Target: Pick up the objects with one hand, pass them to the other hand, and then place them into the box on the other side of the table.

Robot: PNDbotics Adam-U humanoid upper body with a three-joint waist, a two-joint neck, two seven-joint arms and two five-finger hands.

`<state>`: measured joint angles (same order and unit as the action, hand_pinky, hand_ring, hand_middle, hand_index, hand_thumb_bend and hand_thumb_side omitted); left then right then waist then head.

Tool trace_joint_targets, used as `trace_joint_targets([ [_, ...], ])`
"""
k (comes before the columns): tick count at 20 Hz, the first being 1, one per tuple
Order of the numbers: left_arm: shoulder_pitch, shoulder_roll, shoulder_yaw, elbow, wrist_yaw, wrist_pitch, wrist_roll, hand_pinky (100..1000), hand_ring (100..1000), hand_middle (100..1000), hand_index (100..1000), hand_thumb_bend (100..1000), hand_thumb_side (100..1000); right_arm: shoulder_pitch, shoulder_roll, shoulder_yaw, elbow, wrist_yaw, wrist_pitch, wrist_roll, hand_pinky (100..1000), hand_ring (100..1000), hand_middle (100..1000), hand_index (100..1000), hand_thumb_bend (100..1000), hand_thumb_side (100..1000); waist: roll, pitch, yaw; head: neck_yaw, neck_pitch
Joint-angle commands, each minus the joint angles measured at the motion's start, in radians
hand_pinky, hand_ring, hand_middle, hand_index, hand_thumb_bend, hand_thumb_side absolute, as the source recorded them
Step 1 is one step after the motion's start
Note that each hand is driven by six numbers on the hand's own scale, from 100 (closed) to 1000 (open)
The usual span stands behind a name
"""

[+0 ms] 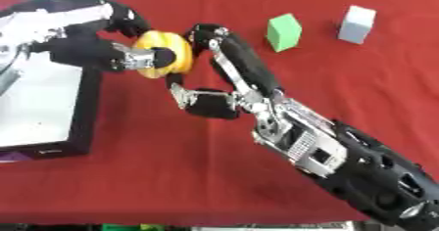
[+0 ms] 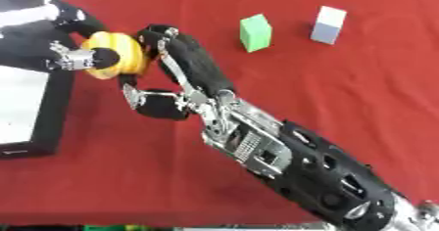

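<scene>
No legible text, label, brand, number or sign is to be found; only a small pale mark on the black box's (image 1: 82, 117) front edge is seen, unreadable.

Both pictures come from the two eyes in my head. They look down from above at the red surface (image 1: 171, 186) in front of me, and they are close to it. My right arm (image 1: 343, 156) comes in big from the lower right corner. My two eyes sit side by side, so they show almost the same scene. The left eye sees more of the box (image 1: 43, 107) at the left edge. In the right eye view everything sits a little further left, like the green block (image 2: 256, 32) and the white block (image 2: 329, 24).
</scene>
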<state>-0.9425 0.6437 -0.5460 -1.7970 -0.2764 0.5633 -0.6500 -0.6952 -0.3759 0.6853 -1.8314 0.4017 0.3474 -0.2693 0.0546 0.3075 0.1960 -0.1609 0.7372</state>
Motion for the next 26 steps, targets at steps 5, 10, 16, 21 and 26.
trace_joint_targets([
  [5, -0.024, 0.004, -0.003, 0.001, -0.025, 0.157, -0.191, 943, 865, 773, 830, 386, 738, -0.015, -0.009, -0.002, -0.031, 0.007, 0.01, 0.001, 744, 607, 606, 638, 100, 204, 0.001, -0.016, -0.002, 0.004, 0.007],
  [10, -0.02, 0.001, -0.008, 0.013, -0.065, 0.151, -0.196, 935, 861, 767, 825, 371, 730, -0.014, -0.011, -0.002, -0.039, 0.001, 0.01, -0.002, 742, 605, 606, 637, 100, 205, 0.001, -0.016, -0.003, 0.005, 0.005],
  [16, -0.022, -0.016, -0.006, 0.029, -0.071, 0.15, -0.171, 895, 830, 707, 739, 174, 625, -0.013, -0.012, -0.001, -0.044, -0.002, 0.01, 0.001, 741, 604, 605, 636, 100, 206, -0.001, -0.015, -0.005, 0.006, 0.004],
  [21, -0.021, -0.027, 0.005, 0.041, -0.011, 0.168, -0.12, 819, 679, 566, 631, 100, 355, -0.011, -0.012, 0.0, -0.041, -0.006, 0.012, 0.008, 739, 611, 615, 647, 100, 158, -0.002, -0.016, -0.005, 0.006, 0.004],
  [26, -0.021, -0.028, -0.002, 0.047, 0.071, 0.178, -0.065, 789, 609, 474, 475, 100, 250, -0.009, -0.013, 0.0, -0.033, -0.012, 0.021, 0.017, 743, 636, 663, 701, 100, 100, -0.003, -0.017, -0.006, 0.007, 0.004],
])
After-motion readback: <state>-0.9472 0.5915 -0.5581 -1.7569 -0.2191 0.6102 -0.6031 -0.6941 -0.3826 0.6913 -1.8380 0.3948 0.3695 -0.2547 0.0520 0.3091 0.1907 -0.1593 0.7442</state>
